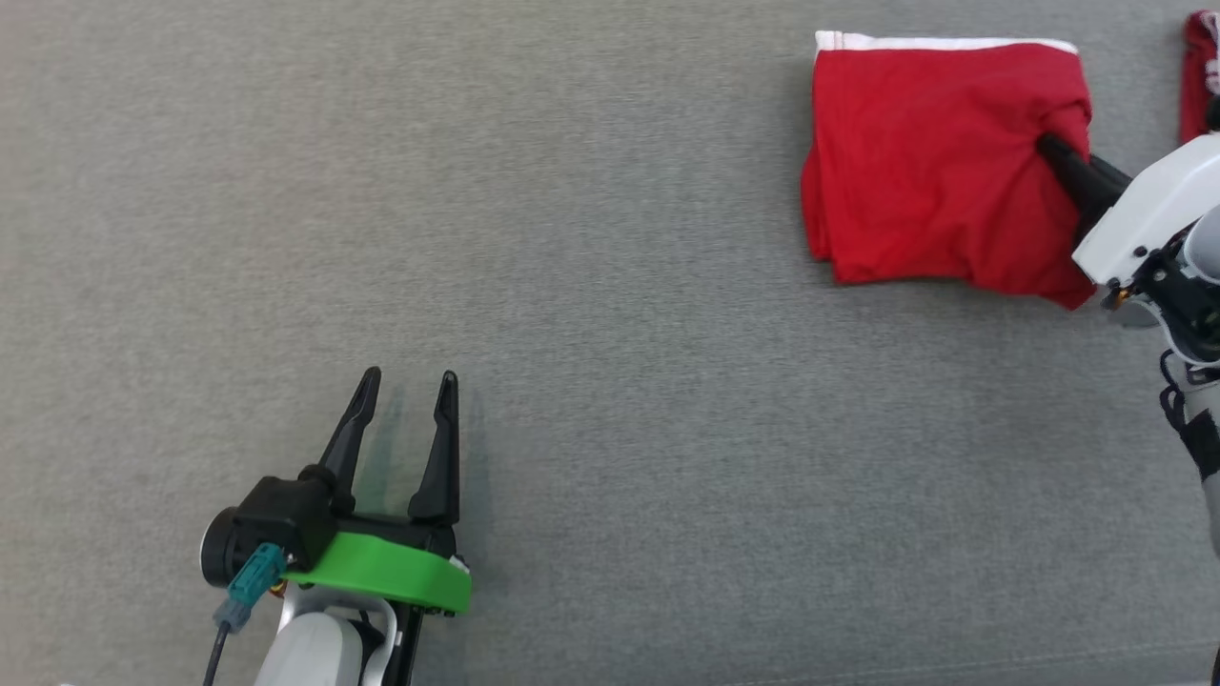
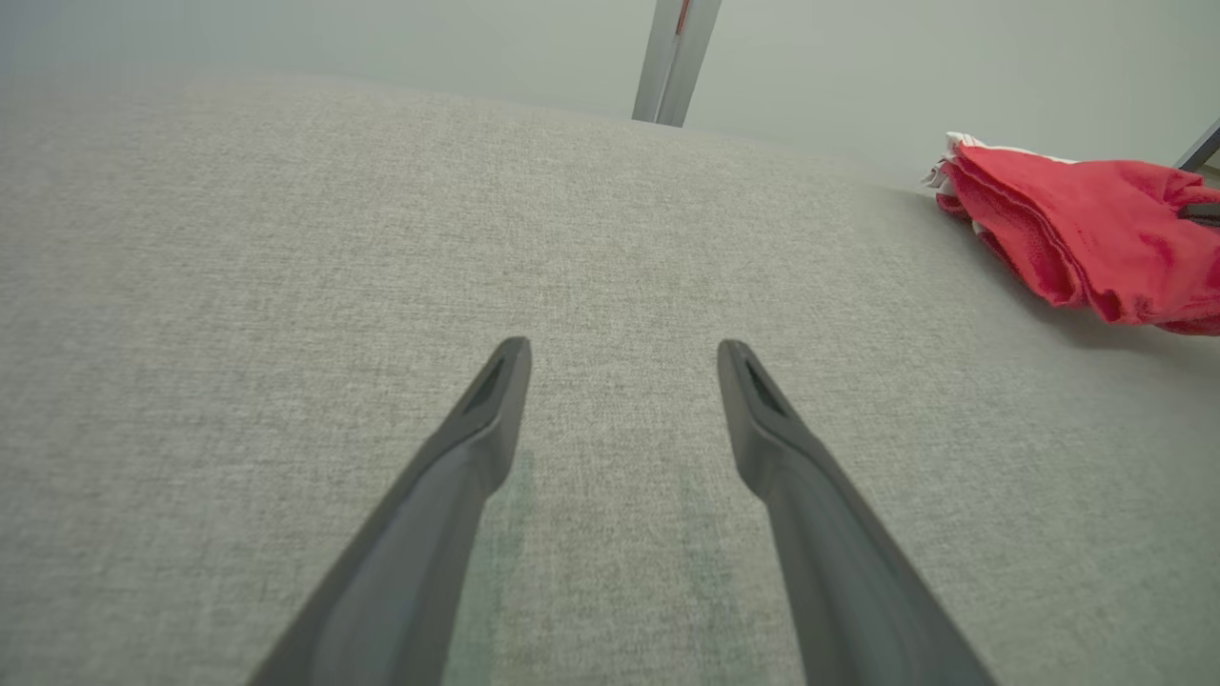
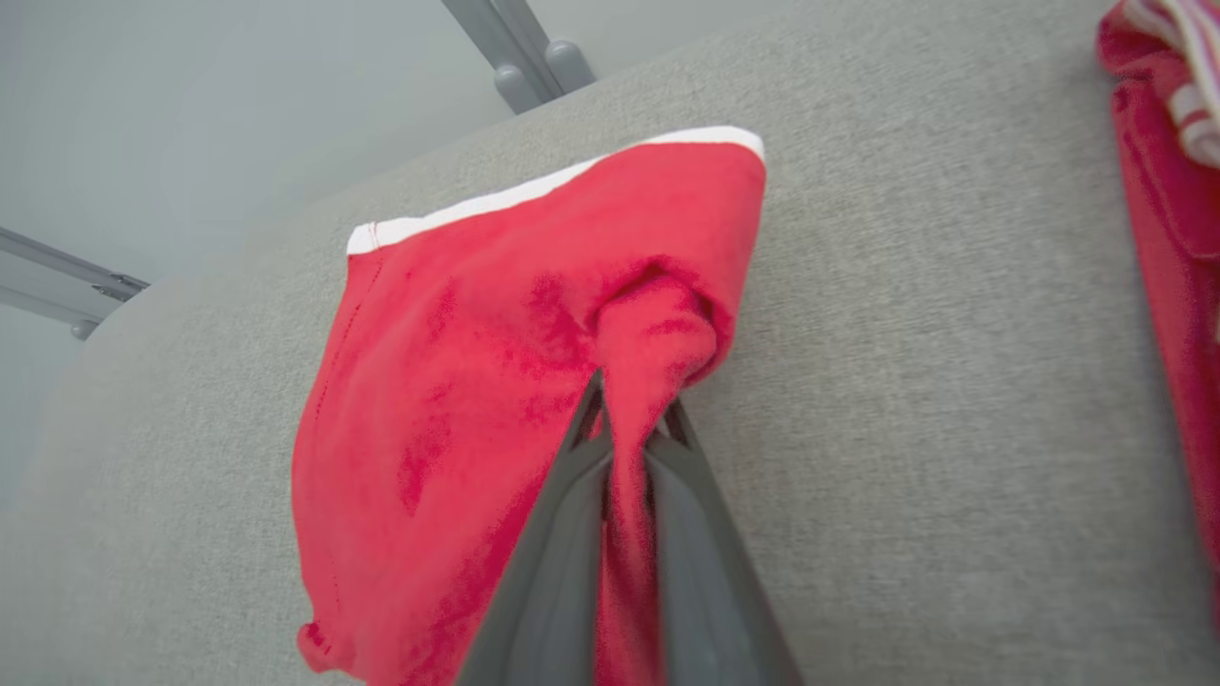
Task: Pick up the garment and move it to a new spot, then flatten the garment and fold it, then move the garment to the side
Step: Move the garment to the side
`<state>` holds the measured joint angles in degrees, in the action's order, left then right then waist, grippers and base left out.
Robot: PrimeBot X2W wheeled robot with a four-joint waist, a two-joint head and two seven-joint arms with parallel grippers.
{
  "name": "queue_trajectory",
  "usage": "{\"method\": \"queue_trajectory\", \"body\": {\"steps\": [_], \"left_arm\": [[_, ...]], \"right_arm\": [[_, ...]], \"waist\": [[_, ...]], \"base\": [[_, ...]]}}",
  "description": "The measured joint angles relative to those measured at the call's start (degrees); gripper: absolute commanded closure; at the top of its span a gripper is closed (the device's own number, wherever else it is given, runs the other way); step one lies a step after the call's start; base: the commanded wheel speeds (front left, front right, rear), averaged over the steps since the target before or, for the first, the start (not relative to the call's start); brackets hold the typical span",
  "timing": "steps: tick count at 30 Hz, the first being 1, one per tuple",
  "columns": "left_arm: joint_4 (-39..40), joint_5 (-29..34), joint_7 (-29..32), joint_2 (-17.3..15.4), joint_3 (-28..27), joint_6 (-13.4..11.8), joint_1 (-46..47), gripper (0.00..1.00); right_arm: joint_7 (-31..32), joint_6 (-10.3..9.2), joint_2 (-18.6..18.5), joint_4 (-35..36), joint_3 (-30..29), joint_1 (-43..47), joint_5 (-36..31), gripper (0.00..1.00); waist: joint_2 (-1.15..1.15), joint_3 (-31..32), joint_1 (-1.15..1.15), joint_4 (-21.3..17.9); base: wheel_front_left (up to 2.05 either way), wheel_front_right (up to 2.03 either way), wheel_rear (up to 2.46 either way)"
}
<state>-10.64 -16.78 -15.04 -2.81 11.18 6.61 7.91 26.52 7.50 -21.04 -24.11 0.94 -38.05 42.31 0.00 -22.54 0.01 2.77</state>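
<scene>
The garment (image 1: 925, 162) is red with a white band along its far edge, folded into a rough rectangle at the upper right of the grey cloth surface; it lies at the right edge in the left wrist view (image 2: 1087, 233). My right gripper (image 1: 1048, 148) comes in from the right and is shut on a bunched fold at the garment's right side. In the right wrist view the red cloth (image 3: 534, 381) is pinched between the two fingers (image 3: 634, 419). My left gripper (image 1: 405, 391) is open over bare surface at the lower left, far from the garment, fingers (image 2: 496, 400) spread with nothing between them.
A second red piece of cloth with white stripes (image 1: 1199, 71) lies at the far right edge, also at the right of the right wrist view (image 3: 1168, 191). Grey metal frame bars (image 3: 519, 52) stand beyond the surface's far edge. The grey cloth surface (image 1: 610, 381) spreads wide between the two grippers.
</scene>
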Motion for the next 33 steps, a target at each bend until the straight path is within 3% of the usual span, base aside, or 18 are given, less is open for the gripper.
{"method": "queue_trajectory", "body": {"steps": [9, 19, 20, 21, 22, 27, 33], "left_arm": [[-1.9, 1.7, 0.0, 0.0, 0.5, 0.7, 1.6, 0.0], [-1.6, 2.3, 0.0, -0.1, -0.6, 0.7, 0.7, 0.0], [-1.5, 2.3, 0.0, -0.1, -0.5, 0.8, 0.7, 0.0], [-1.5, 2.3, 0.0, -0.1, -0.5, 0.8, 0.7, 0.0], [-1.4, 2.3, 0.0, -0.2, -0.6, 0.8, 0.7, 0.0], [-1.4, 2.2, 0.0, -0.2, -0.7, 0.8, 0.6, 0.0], [-1.9, 1.7, 0.0, -0.1, -1.2, 0.8, -0.3, 0.0]], "right_arm": [[-2.9, -0.01, -5.3, 1.4, -2.1, -5.0, -5.0, 1.0], [-1.1, 0.01, -12.9, -7.6, -7.5, -9.5, -11.5, 1.0], [-1.3, 0.01, -13.4, -8.7, -7.7, -9.5, -12.5, 0.87], [-2.0, 0.01, -14.2, -10.0, -8.0, -9.5, -14.4, 0.24], [-2.8, 0.02, -15.0, -11.3, -8.2, -9.6, -16.1, 0.0], [-6.5, 0.02, -16.5, -16.4, -8.1, -9.7, -22.8, 0.0], [-11.5, 0.02, -16.9, -16.0, -5.4, -8.1, -26.3, 0.0]], "waist": [[0.0, -0.8, 0.0, -8.5], [0.0, -2.9, 0.0, -6.6], [0.0, -3.0, 0.0, -6.2], [0.0, -3.2, 0.0, -5.9], [0.0, -3.3, 0.0, -5.6], [0.0, -3.5, 0.0, -4.8], [0.0, -1.5, 0.0, -5.2]], "base": [[0.0, 0.0, 0.0], [0.0, 0.0, 0.0], [0.0, 0.0, 0.0], [0.0, 0.0, 0.0], [0.0, 0.0, 0.0], [0.0, 0.0, 0.0], [0.0, 0.0, 0.0]]}}
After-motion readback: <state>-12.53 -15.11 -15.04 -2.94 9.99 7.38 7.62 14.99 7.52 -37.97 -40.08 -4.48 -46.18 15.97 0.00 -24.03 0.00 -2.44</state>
